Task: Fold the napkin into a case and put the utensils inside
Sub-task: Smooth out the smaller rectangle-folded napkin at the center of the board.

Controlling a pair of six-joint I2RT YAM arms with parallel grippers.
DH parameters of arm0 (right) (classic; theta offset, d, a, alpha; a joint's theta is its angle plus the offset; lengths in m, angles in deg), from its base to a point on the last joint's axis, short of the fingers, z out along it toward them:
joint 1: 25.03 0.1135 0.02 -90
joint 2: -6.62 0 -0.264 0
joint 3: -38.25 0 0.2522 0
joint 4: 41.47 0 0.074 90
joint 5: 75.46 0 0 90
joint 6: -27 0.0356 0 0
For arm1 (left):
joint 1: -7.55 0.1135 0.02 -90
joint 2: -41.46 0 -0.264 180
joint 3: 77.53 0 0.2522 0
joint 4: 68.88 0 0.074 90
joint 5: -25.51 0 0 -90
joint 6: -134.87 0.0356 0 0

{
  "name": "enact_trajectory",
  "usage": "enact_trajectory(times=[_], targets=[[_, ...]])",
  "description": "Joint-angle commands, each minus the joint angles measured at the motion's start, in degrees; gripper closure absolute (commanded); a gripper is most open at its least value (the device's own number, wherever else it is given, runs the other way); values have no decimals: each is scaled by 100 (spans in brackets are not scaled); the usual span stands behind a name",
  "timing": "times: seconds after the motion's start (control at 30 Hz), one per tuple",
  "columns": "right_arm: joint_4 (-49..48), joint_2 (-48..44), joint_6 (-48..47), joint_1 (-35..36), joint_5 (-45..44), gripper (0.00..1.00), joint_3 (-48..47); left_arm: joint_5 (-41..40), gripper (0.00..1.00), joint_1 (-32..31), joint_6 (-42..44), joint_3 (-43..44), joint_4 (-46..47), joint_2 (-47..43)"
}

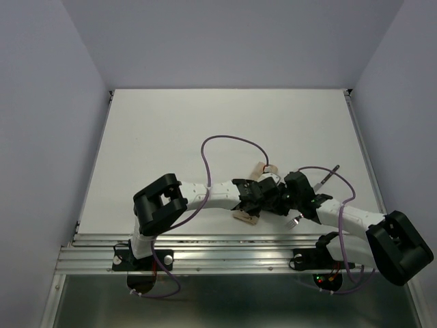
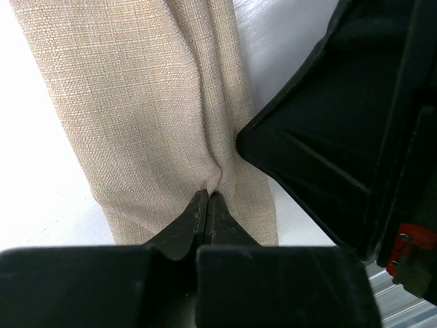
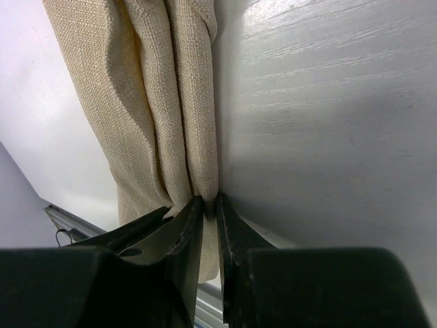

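The beige napkin [image 1: 246,217] lies folded into a narrow layered strip [image 2: 136,102] near the table's front edge, mostly hidden under both arms in the top view. My left gripper [image 2: 207,195] is shut, and the cloth puckers into its tips. My right gripper [image 3: 209,199] is shut on the rolled edge of the napkin [image 3: 157,89], right beside the left one. A slim dark-handled utensil [image 1: 326,180] lies to the right of the grippers. The silver end of another utensil [image 1: 295,220] shows under the right arm.
The right gripper's black body [image 2: 341,123] fills the right side of the left wrist view, very close to the left fingers. The aluminium rail [image 1: 225,249] of the table's front edge runs just in front of the napkin. Purple cables [image 1: 232,140] loop above the wrists.
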Motion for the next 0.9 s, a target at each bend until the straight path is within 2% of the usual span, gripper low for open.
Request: enact_trajectory(times=[0.0,0.2,0.3,0.73,0.77,0.83,0.87], targets=[[219,-141,16,55,-195,83,147,-148,100,-42,-21,229,-27,24],[149,-124,69,55,-222,96,174,343,100,45,-74,115,340,-248],[114,-115,113,55,-213,99,165,660,100,116,-118,88,543,-301],[307,-238,139,55,-354,99,121,898,100,204,-162,71,527,-46],[325,-282,139,55,-397,99,121,890,99,195,-171,1,518,-82],[473,-326,95,55,-511,96,77,863,90,204,-179,-61,465,-248],[553,-361,86,55,-512,94,42,846,90,204,-188,-79,430,-301]])
